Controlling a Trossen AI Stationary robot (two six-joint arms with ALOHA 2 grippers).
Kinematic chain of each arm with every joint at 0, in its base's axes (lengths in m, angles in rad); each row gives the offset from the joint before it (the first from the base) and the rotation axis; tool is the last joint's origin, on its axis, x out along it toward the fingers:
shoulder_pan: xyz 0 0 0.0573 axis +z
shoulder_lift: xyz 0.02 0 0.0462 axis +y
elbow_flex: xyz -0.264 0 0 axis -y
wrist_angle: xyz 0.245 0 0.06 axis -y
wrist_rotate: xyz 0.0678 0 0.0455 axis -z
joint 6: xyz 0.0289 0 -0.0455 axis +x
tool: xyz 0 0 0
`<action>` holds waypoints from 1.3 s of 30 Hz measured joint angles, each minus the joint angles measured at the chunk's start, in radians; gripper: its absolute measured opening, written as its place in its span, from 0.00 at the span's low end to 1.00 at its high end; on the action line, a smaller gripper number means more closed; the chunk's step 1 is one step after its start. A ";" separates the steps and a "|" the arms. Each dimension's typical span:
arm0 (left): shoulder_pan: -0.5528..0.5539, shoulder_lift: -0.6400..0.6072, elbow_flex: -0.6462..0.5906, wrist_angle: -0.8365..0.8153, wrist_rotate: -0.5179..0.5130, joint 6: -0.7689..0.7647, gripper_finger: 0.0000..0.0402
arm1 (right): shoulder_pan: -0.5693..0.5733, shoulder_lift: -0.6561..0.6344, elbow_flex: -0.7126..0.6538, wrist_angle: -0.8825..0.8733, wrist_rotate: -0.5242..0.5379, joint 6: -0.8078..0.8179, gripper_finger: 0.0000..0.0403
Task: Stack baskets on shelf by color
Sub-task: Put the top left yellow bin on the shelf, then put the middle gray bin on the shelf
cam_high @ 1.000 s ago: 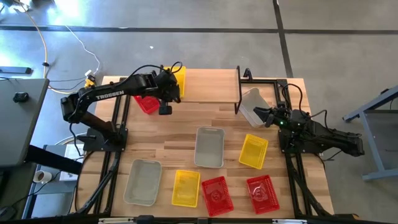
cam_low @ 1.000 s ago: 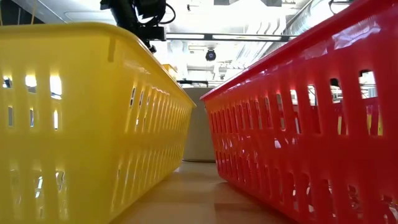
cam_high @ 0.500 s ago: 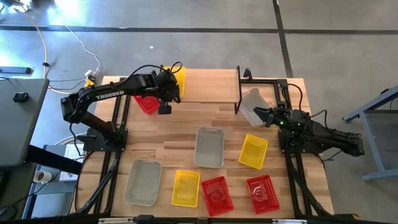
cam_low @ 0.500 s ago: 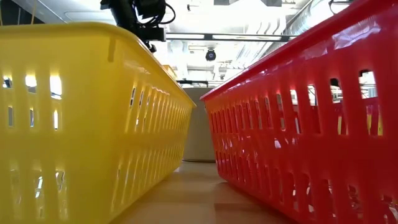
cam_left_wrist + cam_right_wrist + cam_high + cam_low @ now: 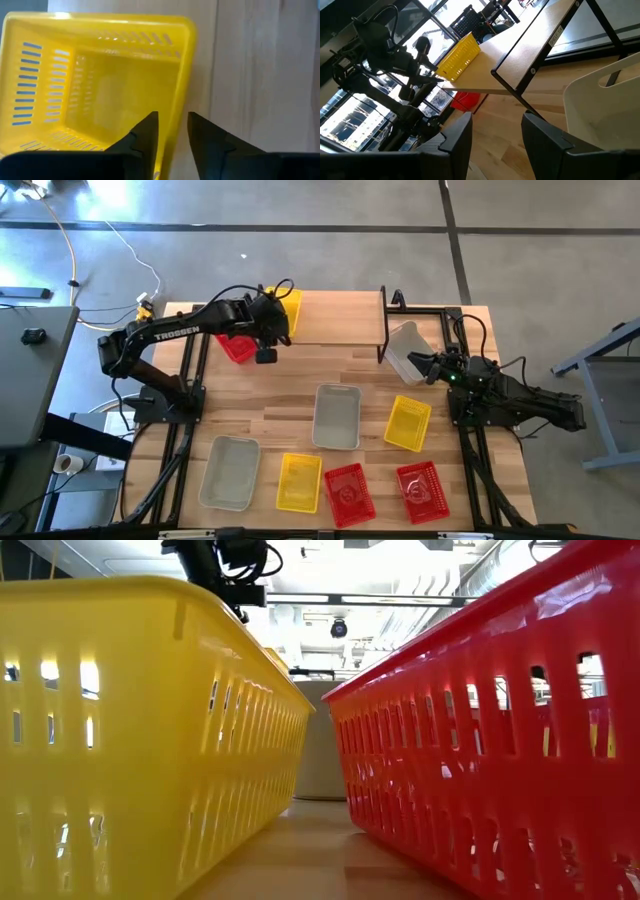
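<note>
A yellow basket (image 5: 286, 308) (image 5: 100, 85) stands upright on the left end of the shelf (image 5: 335, 318). My left gripper (image 5: 173, 117) (image 5: 277, 318) is open over its near right corner, slanting down. A red basket (image 5: 237, 346) lies on the table just left of the shelf. At the shelf's right end a translucent white basket (image 5: 404, 350) (image 5: 605, 100) stands tilted, and my right gripper (image 5: 495, 132) (image 5: 425, 367) waits level beside it, open with nothing between its fingers. My left gripper straddles the yellow basket's right long wall (image 5: 170, 137) near its near corner, one finger inside and one outside, slanting down from above. Bare wood shows between the wall and the outer finger (image 5: 200, 135). Whether the inner finger touches the wall, I cannot tell.
Six more baskets lie on the table's near half: grey (image 5: 337, 416), yellow (image 5: 408, 423), grey (image 5: 230, 472), yellow (image 5: 299, 481), red (image 5: 349, 493), red (image 5: 421, 490). The low view is walled in by the near yellow basket (image 5: 140, 740) and red basket (image 5: 500, 740).
</note>
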 joint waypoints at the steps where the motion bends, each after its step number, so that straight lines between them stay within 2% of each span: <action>1: -0.005 0.000 0.000 0.000 0.000 0.000 0.26 | 0.000 0.000 0.000 0.000 0.000 0.000 0.38; 9: -0.040 -0.001 0.000 0.001 -0.020 -0.036 0.35 | 0.000 0.000 0.000 0.030 -0.014 0.000 0.38; 15: -0.043 -0.001 0.000 0.002 -0.090 -0.038 0.41 | 0.000 0.000 0.000 0.053 -0.048 -0.008 0.38; 24: -0.043 -0.001 0.004 -0.002 -0.090 -0.064 0.45 | 0.000 0.000 0.000 0.096 -0.100 -0.008 0.38; 39: -0.043 -0.002 0.272 -0.132 -0.089 -0.087 0.45 | 0.001 0.000 0.000 0.209 -0.145 -0.053 0.38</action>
